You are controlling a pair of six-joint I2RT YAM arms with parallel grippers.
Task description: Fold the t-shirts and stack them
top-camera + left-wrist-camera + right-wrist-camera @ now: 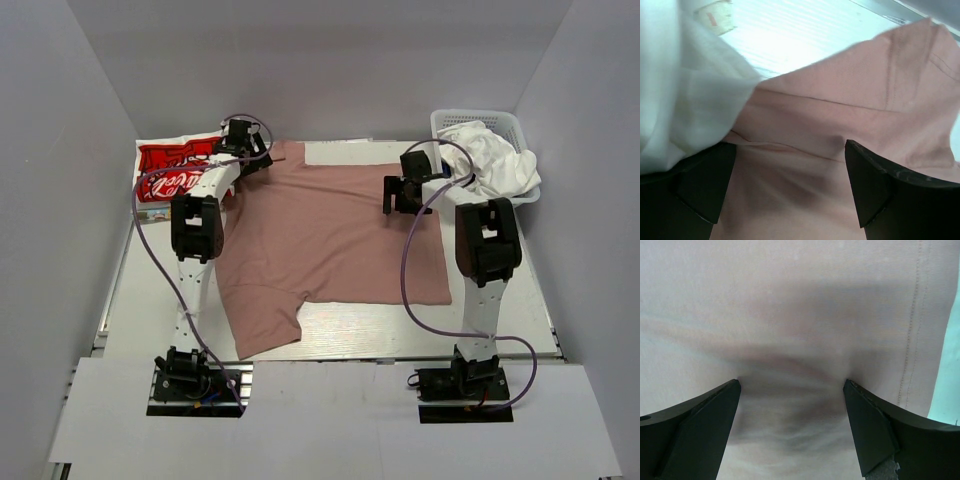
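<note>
Left gripper (790, 185) at 11 o'clock and right gripper (792, 407) at 2 o'clock, jaws apart, rest on pink tee (340, 230), a light, limp cloth probably best pinched at its edges.

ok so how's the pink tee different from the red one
The pink t-shirt lies spread flat across the middle; the red t-shirt is a smaller, compact shape at the far left corner. The pink one shows no print from above; the red one shows white lettering. The left gripper and right gripper are both over the pink one, jaws open; neither is over the red one. Both shirts lie on the table.
</note>
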